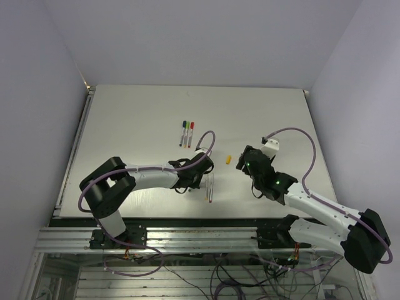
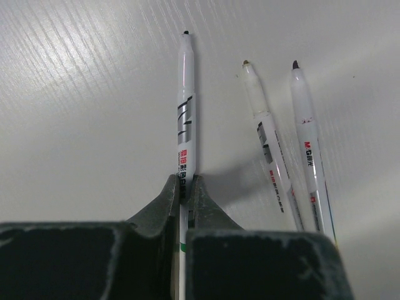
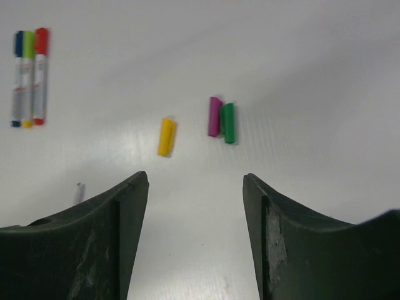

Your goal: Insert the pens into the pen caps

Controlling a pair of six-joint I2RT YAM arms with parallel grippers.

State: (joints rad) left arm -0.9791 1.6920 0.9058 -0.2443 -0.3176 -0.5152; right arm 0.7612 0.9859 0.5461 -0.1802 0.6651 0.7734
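Left wrist view: a pen (image 2: 186,106) points away from the camera, dark tip farthest off, and the left gripper (image 2: 185,190) is shut tight on its barrel, one finger pressed against each side. Whether the pen rests on the table (image 2: 75,125) or is raised just off it I cannot tell. Two more pens (image 2: 265,137) without caps lie just to its right, close together and almost parallel, tips pointing the same way.

In the right wrist view the right gripper (image 3: 195,181) hangs over the table with its jaws wide apart and nothing between them. Ahead of it lies a yellow cap (image 3: 165,136) on its own. A little to the right a purple cap (image 3: 214,116) and a green cap (image 3: 227,123) lie side by side, touching. Far off to the left three capped pens (image 3: 28,78) lie in a tight row, their caps blue, green and red.

From above, the left arm (image 1: 150,174) is folded at the elbow, its forearm running right toward the table's middle. The right arm (image 1: 312,203) slants in from the right, its gripper near the yellow cap.
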